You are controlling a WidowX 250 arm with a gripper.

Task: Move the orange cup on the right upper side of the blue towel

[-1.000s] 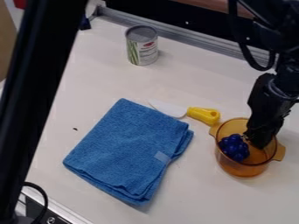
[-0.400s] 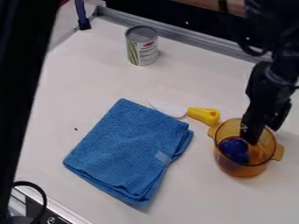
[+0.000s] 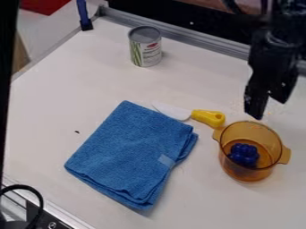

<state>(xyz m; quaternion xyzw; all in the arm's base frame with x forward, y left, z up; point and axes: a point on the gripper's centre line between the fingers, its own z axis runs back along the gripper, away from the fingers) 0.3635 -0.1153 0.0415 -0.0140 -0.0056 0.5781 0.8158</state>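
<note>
Prob. lab: tbl (image 3: 90,85), metal rail (image 3: 203,40)

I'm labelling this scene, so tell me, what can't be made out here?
In the camera view:
- Arm above the claw: upper part, cut off by the top edge.
- Red object: full shape, cut off by the top edge.
- Can: far side, hidden by its front.
- Blue item in the orange cup: underside, hidden by its top.
</note>
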